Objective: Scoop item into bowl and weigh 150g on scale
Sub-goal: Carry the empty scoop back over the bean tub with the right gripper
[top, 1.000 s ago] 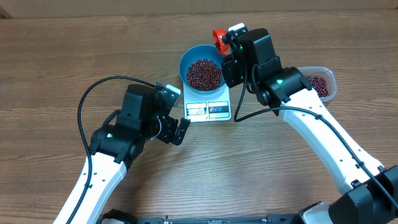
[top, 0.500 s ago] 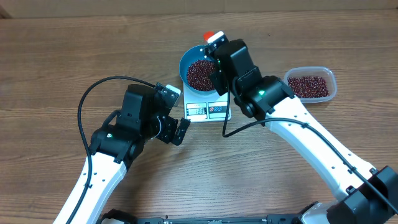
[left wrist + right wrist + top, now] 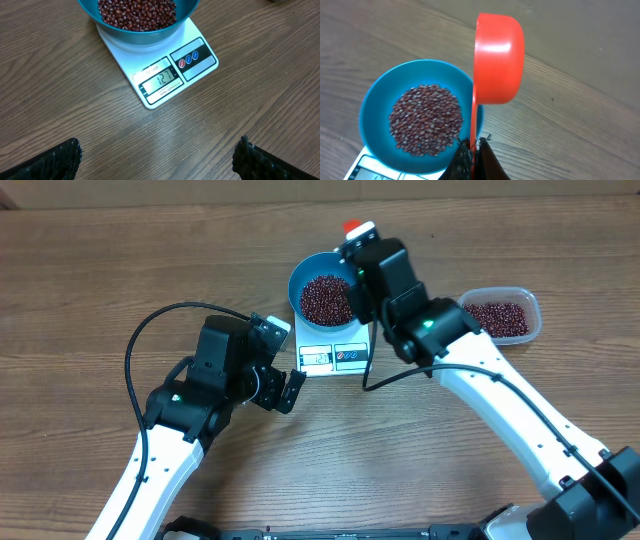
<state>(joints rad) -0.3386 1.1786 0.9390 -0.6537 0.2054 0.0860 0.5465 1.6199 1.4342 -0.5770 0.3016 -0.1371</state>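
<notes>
The blue bowl (image 3: 298,276) stands on the white scale (image 3: 335,358), holding a heap of red-brown beans (image 3: 325,298). In the left wrist view the bowl (image 3: 140,37) is at the top edge and the scale (image 3: 197,62) shows 127 on its display. My right gripper (image 3: 474,145) is shut on the thin handle of an orange-red scoop (image 3: 497,60), which is turned on its side above the table just past the bowl's rim (image 3: 370,102). No beans show in the scoop. My left gripper (image 3: 157,160) hovers open over bare wood in front of the scale, with nothing between its fingers.
A clear plastic tub (image 3: 532,308) with more beans sits at the right of the table. The right arm (image 3: 480,370) reaches across from the lower right, and the left arm's black cable (image 3: 150,330) loops over the table on the left.
My right arm has only turned a little at the bowl's far right rim, carrying the scoop. The left arm has not moved.
</notes>
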